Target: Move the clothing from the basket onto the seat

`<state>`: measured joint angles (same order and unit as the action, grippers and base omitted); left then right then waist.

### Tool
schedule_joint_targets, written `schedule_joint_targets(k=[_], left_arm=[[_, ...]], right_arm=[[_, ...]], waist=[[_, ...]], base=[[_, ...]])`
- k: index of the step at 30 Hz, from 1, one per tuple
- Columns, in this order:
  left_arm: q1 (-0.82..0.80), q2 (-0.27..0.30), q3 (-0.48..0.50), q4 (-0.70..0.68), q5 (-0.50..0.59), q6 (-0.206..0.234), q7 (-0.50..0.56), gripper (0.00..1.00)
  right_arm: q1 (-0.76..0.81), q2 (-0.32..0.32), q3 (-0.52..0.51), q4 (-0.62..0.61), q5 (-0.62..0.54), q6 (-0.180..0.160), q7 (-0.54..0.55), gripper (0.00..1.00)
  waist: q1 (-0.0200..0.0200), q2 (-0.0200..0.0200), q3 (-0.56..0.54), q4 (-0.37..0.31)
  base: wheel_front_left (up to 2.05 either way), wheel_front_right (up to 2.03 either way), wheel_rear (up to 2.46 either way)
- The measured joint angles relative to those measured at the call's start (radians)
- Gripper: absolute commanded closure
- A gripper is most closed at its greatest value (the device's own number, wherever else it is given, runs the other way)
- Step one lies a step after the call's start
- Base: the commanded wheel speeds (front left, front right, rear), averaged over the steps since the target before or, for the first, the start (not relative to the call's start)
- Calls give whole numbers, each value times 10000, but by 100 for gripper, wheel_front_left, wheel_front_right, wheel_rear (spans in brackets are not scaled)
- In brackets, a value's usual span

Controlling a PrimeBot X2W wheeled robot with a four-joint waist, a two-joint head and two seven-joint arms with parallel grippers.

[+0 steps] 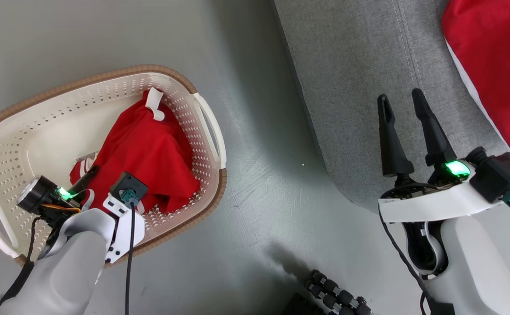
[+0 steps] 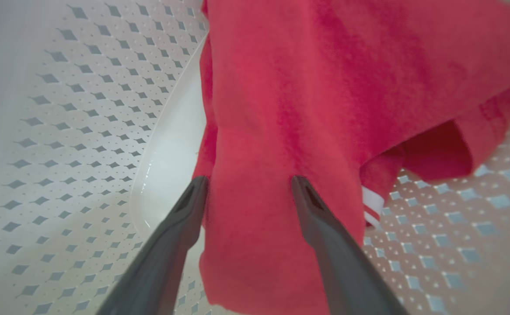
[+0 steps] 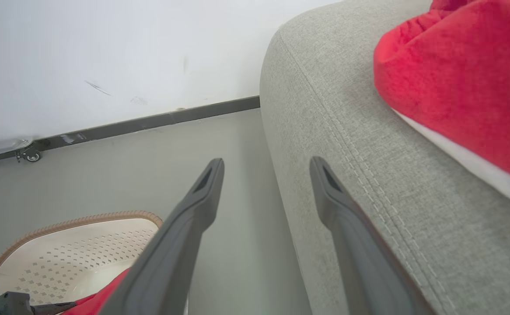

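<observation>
A cream basket [image 1: 40, 131] with a brown rim stands on the floor at the left. In it lies red clothing [image 1: 150, 153] with a white collar tab. My left gripper [image 2: 248, 181] is down inside the basket. It is open, and a hanging fold of the red clothing [image 2: 281, 131] sits between its fingers. The grey seat [image 1: 360, 87] fills the upper right, and another red garment [image 1: 495, 65] with white trim lies on it. Over the seat's near edge my right gripper [image 1: 401, 98] stands open with nothing in it. The right wrist view shows the seat [image 3: 368, 175] and the basket [image 3: 75, 245].
Bare grey floor [image 1: 263, 175] separates the basket from the seat. A black ribbed part [image 1: 336, 293] lies at the bottom of the head view. The right wrist view shows a white wall with a dark skirting [image 3: 150, 120] and a small caster [image 3: 29, 154] beyond the basket.
</observation>
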<state>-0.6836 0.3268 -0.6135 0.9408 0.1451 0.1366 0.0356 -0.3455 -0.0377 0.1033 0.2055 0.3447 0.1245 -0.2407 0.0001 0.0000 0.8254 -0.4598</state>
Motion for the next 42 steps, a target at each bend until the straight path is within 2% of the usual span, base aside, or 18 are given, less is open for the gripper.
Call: schedule_joint_targets(k=[1, 2, 3, 4, 26, 35, 42], left_arm=[[-7, -6, -8, 36, 2, -2, 0, 11], [-7, -29, -35, 88, 2, -4, 8, 46], [-7, -69, -56, 121, 2, -4, 8, 65], [-7, -115, -77, 127, 2, -4, 8, 100], [-253, -117, -228, -48, 113, 65, -675, 100], [-250, -251, -190, -408, 21, 148, -1170, 100], [-207, -616, 54, -729, -357, 245, -1438, 100]], right_arm=[[-56, 2, 15, 25, 0, 0, 0, 0], [-81, 0, 12, 46, 0, 0, -8, 0], [-81, 0, 13, 84, 0, 0, -13, 0], [-81, 0, 13, 148, 0, 0, -15, 0], [-495, 0, -244, 577, 94, 0, -86, 0], [-496, -4, -414, 652, -157, 0, -86, 0], [-557, -6, -562, 694, -552, 0, -86, 0]], waist=[[0, 0, 8, -15], [0, 0, 7, -25], [0, 0, 4, -32], [0, 0, 0, -39], [0, 0, -480, 162], [0, 0, -880, 491], [0, 0, -1230, 829]], base=[[0, 0, 0], [0, 0, 0], [0, 0, 0], [0, 0, 0], [0, 0, 0], [0, 0, 0], [0, 0, 0]])
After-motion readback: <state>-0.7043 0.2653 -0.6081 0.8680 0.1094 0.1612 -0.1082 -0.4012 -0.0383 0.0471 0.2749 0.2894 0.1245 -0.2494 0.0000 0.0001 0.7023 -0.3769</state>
